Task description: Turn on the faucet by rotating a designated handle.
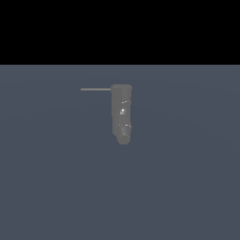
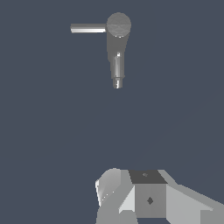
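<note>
Grey faucet (image 2: 117,48), handle (image 2: 88,28) well apart from pincer (image 2: 131,197); pincer state unclear.

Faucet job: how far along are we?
Nothing looks done: the handle sticks out sideways from the faucet with nothing touching it. In hand: at most an approach; the pincer shows only in the wrist view, well clear of the faucet. Left: reach the handle and rotate it.

dark grey faucet (image 1: 122,114) stands upright, its thin grey handle (image 1: 95,89) jutting level toward the exterior view's left.
</note>
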Controlling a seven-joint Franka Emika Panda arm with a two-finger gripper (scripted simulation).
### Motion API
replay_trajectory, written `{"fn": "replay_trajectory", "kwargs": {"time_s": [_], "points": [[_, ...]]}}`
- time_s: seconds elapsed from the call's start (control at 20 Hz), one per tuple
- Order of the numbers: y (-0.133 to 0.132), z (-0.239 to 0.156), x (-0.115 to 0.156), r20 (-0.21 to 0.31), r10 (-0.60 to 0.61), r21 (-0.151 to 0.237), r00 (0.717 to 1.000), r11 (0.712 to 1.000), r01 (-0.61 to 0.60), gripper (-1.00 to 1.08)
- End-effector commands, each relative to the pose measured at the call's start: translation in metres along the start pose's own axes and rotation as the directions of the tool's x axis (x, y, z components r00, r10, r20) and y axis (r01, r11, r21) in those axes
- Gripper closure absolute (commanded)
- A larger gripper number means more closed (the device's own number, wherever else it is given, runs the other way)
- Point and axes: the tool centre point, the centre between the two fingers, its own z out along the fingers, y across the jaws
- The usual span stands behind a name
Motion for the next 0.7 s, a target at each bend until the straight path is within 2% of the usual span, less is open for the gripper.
{"fn": "replay_trajectory", "kwargs": {"time_s": [0.0, 0.4, 0.65], "points": [[0.0, 0.0, 0.0, 0.0, 0.0, 0.0, 1.0, 1.0, 0.0, 1.08], [0.0007, -0.0075, 0.0078, -0.014, 0.007, 0.036, 1.0, 0.999, -0.006, 1.08], [0.0006, -0.0076, 0.0086, -0.014, 0.009, 0.038, 1.0, 0.999, -0.008, 1.08]]}}
